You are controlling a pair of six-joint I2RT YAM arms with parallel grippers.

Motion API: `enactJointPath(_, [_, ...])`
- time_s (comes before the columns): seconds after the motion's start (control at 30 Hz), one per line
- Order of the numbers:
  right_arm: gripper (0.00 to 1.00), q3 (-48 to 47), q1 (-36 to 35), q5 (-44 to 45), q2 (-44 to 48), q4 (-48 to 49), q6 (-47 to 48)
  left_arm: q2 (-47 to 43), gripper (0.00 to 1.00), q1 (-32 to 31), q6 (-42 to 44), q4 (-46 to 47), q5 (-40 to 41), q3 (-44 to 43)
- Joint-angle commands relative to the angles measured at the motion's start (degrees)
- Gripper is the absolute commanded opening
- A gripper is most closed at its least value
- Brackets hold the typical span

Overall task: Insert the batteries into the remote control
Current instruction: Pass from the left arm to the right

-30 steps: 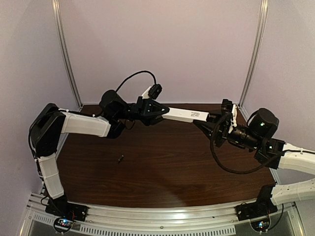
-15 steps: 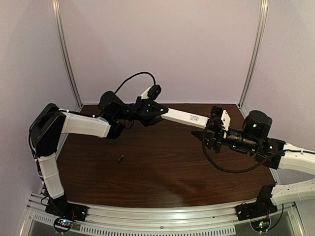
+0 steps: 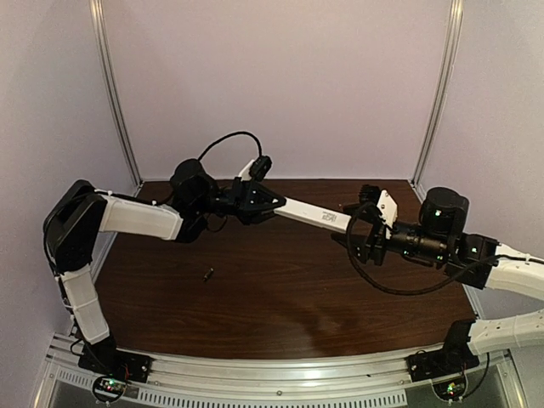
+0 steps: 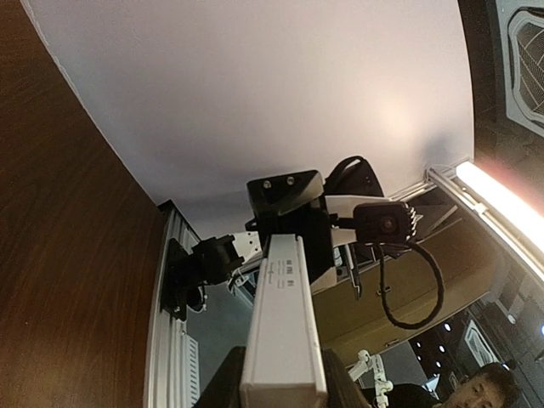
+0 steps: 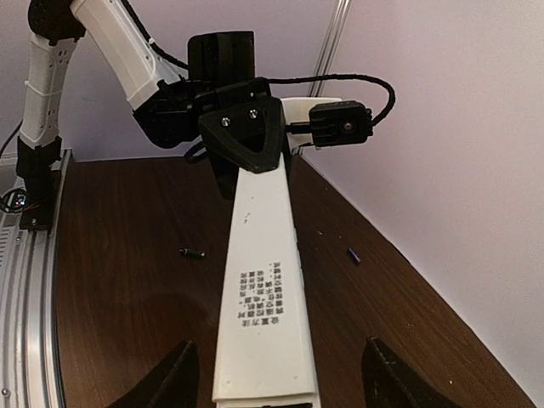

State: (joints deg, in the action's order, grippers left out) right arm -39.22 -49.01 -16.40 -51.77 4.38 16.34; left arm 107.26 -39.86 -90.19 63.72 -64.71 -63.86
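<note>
Dark wood table (image 3: 255, 297) — remote control (image 3: 310, 212) bridges arms lengthwise: left gripper (image 3: 274, 202) pinching one end, right gripper (image 3: 348, 226) spread astride the other.

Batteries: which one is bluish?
The battery lying near the wall, right of the remote control in the right wrist view; the other battery, left of it, looks black.
</note>
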Motion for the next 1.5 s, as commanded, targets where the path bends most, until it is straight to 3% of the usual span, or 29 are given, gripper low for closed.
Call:
enactJointPath(0.0, [0.66,-1.66,-0.85,1.32,-1.92,-3.49,0.77,-5.12,0.0,0.33,15.27,-17.34,1.23,-1.46])
enactJointPath(0.13, [0.65,-2.3,-1.57,2.07,-4.38,-3.23,1.65,-7.14,0.0,0.31,20.8,-26.78,2.68,-2.38])
enactJointPath(0.5, [0.36,-1.03,-2.38,3.66,-4.03,0.33,2.24,-6.51,0.0,0.31,13.31,-18.27,2.62,0.84])
enactJointPath(0.6, [0.48,-1.3,-2.62,3.94,-4.51,-0.56,2.31,-5.91,0.0,0.31,9.92,-14.75,2.58,1.6])
enactJointPath(0.67, [0.5,-1.3,-2.91,4.33,-4.7,-0.77,2.45,-5.92,0.0,0.31,9.37,-14.34,2.63,1.8])
enactJointPath(0.73, [0.44,-1.34,-3.09,4.73,-4.91,-0.82,2.57,-5.84,0.0,0.31,9.38,-14.76,2.7,1.87])
enactJointPath(0.97, [0.07,-1.27,-3.47,5.06,-4.66,-0.62,2.57,-6.1,0.0,0.31,10.48,-16.23,3.04,1.72])
enactJointPath(1.03, [0.01,-1.3,-3.46,4.83,-4.58,-0.71,2.35,-6.09,0.08,0.37,10.86,-16.29,3.17,1.55])
enactJointPath(1.13, [0.0,-1.13,-3.51,4.76,-4.17,-0.48,1.65,-6.22,0.32,0.84,12.57,-18.3,3.28,0.86])
enactJointPath(1.23, [0.0,-1.12,-3.46,5.26,-4.0,-0.83,1.29,-7.26,0.44,1.38,17.31,-24.66,3.78,-0.34])
enactJointPath(1.37, [0.0,-0.87,-3.46,5.67,-4.16,-0.81,0.59,-9.5,0.46,1.71,31.91,-43.31,7.34,-4.29])
enactJointPath(1.47, [0.0,-0.83,-3.46,5.67,-4.8,-0.52,0.24,-10.15,0.43,1.77,37.65,-50.3,9.34,-6.3])
